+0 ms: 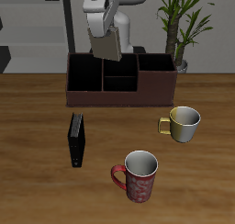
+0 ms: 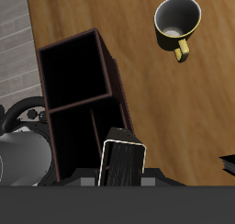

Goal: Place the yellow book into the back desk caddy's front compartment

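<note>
The brown wooden table (image 1: 37, 117) has open room between its front edge and the wide dark brown wooden desk caddy (image 1: 120, 85) standing far back. The caddy's black-walled cells look empty, including the small square front compartment (image 1: 117, 84). Above the caddy, the gripper (image 1: 108, 35) has its jaws clamped on the thin grey-tan yellow book (image 1: 106, 45), held tilted. An upright black book (image 1: 77, 140), a red patterned mug (image 1: 138, 176) and a yellow-handled mug (image 1: 182, 124) stand well apart.
</note>
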Available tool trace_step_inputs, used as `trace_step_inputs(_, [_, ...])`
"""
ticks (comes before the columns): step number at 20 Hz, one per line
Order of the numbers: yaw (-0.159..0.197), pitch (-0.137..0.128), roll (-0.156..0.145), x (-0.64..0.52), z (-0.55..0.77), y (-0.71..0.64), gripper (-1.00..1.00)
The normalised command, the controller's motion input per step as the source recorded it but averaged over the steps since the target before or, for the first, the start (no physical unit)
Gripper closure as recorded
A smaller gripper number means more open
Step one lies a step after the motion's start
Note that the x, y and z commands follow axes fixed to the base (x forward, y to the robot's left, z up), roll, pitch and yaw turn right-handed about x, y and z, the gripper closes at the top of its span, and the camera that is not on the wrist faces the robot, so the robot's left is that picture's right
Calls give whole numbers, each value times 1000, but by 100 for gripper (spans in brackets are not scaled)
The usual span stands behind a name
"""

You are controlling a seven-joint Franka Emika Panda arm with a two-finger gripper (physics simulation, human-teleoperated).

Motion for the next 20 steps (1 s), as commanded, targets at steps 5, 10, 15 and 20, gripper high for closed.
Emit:
trace_step_inputs(5, [72,22,-23,-109,2,129,100])
trace_step_inputs(10, [12,-5,-98,99,150,-19,100])
trace_step_inputs(15, [57,19,-83,106,-48,-74,100])
trace_step_inputs(20, [76,17,-33,65,-124,-58,100])
